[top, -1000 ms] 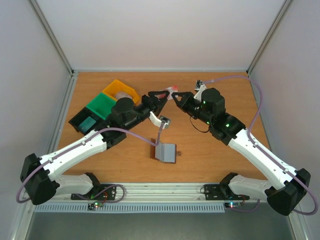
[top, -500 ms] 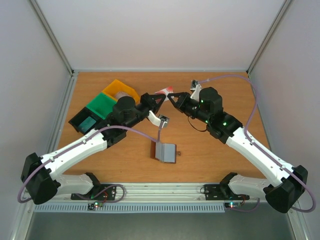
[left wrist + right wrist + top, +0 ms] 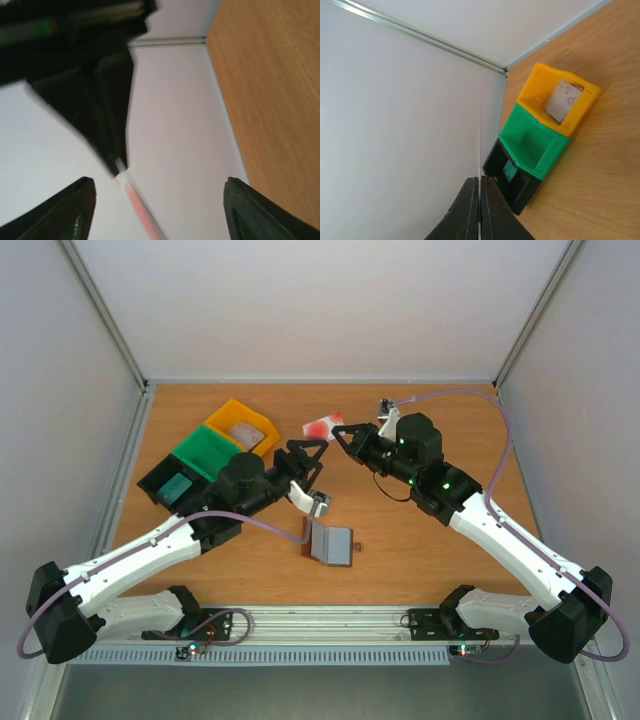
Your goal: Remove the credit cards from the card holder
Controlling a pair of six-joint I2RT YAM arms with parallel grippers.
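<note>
While my right claw [image 3: 337,433] grips a red credit card [image 3: 319,426] by its edge over the surface's far middle, my left claw [image 3: 308,452] stands open and empty just beside it. The card holder [image 3: 331,544] lies unfolded toward the near edge, well apart from the yellow bin [image 3: 232,408] at far left, which holds a pale item [image 3: 562,101].

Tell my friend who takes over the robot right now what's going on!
Left gripper: open, holding nothing, close to the card.
Right gripper: shut on one red credit card, held off the table.
Card holder: lying open on the table between the arms, nothing touching it.
Done: one card is out.
Left: put that card down. Check the holder for more cards, as these views can't show that.
</note>
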